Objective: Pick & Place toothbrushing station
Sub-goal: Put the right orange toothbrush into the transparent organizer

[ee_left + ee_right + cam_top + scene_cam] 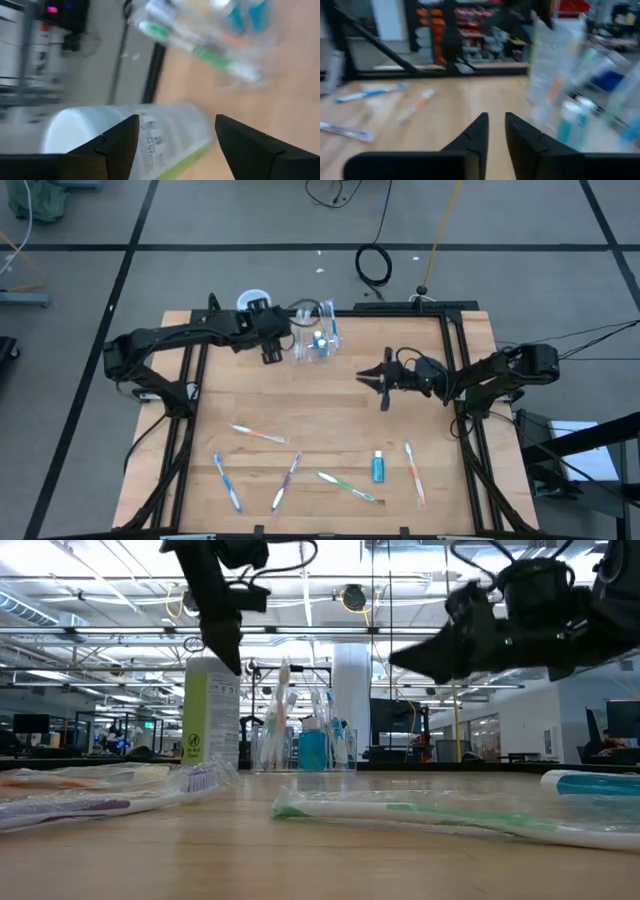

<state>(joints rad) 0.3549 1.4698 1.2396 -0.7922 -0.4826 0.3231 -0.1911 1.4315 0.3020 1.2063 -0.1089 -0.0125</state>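
Note:
The toothbrushing station [315,345], a clear plastic holder with toothbrushes and a blue tube standing in it, rests upright on its base at the table's far middle; it also shows in the low view [300,745]. My left gripper [272,352] hovers open just left of it, above the table, with nothing between its fingers. In the left wrist view [175,145] the green canister shows beyond the fingers. My right gripper [368,378] is to the station's near right, pointing level toward it, its fingers [496,131] a narrow gap apart and holding nothing.
A green canister with a white lid [255,300] stands behind my left gripper at the far edge. Several wrapped toothbrushes [255,433] [347,486] [413,473] and a blue tube [378,467] lie along the table's near half. A black frame [455,380] borders the table.

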